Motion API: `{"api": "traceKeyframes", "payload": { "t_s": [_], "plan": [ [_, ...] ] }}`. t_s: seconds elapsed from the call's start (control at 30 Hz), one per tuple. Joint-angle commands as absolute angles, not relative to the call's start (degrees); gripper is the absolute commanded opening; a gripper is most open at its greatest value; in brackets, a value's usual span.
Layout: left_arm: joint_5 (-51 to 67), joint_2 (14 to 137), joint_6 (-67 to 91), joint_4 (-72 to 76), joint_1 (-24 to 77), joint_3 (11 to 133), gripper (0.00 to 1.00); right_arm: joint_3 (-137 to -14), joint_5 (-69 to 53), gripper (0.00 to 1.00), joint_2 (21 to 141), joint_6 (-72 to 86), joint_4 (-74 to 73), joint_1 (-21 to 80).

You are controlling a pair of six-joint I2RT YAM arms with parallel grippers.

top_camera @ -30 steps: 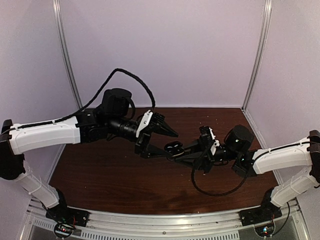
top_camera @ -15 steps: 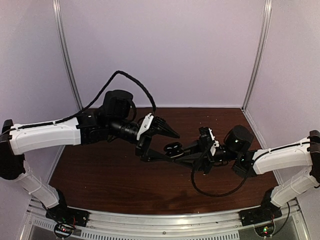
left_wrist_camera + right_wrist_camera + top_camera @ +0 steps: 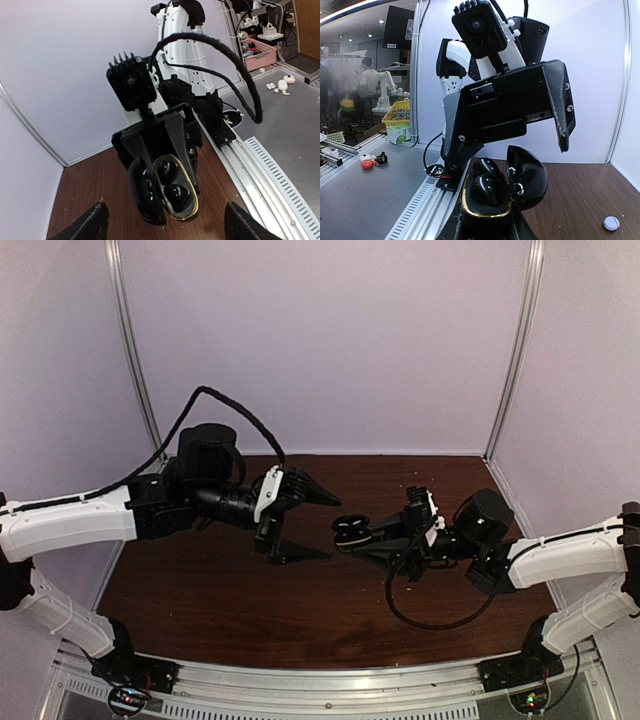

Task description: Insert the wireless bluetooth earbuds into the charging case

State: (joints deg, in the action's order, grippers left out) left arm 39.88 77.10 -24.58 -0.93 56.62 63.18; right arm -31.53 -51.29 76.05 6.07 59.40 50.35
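My right gripper [image 3: 353, 537] is shut on the open black charging case [image 3: 347, 530] and holds it above the table. The case has a gold rim and its lid [image 3: 526, 178] stands open. Two black earbuds [image 3: 487, 189] sit in its wells, and they also show in the left wrist view [image 3: 175, 186]. My left gripper [image 3: 318, 524] is open and empty, a short way left of the case and facing it. A small pale rounded bud [image 3: 611, 222] lies on the table toward the back left.
The brown table [image 3: 230, 605] is closed in by pale walls on three sides. An aluminium rail [image 3: 330, 680] runs along the near edge. A black cable [image 3: 420, 615] loops under the right arm. Pale specks [image 3: 411, 490] lie at the back.
My left gripper has drawn back to the left, away from the case; its fingers were around the case before. The right gripper still holds the case, slightly shifted.
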Motion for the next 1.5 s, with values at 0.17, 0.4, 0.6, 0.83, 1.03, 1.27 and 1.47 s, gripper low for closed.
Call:
{"api": "traceKeyframes", "payload": {
  "t_s": [0.17,0.4,0.6,0.83,1.03,1.27,1.47],
  "plan": [
    [39.65,77.25,-22.54,2.61,55.39,63.66,0.80,-30.62,-48.25,0.00,74.88,9.92,64.66,49.24],
    [41.40,79.36,-23.98,1.76,56.31,65.54,0.79,-30.96,-47.51,0.00,75.43,10.26,64.54,49.10],
    [43.15,78.47,-27.54,0.88,57.85,65.28,0.77,-31.24,-47.11,0.00,76.26,11.04,64.40,48.91],
    [43.59,78.20,-28.67,0.26,58.40,65.63,0.75,-31.38,-47.11,0.00,76.90,12.03,65.12,48.44],
    [41.67,78.32,-28.96,0.26,58.45,65.66,0.75,-31.36,-46.94,0.00,76.88,12.19,64.80,48.21],
    [28.97,76.48,-25.08,6.85,58.34,62.09,0.83,-33.17,-44.82,0.00,77.51,13.79,59.67,47.23],
    [18.91,74.82,-29.61,12.99,58.44,57.43,0.84,-38.02,-42.47,0.00,78.02,15.66,48.49,47.11]
  ]
}}
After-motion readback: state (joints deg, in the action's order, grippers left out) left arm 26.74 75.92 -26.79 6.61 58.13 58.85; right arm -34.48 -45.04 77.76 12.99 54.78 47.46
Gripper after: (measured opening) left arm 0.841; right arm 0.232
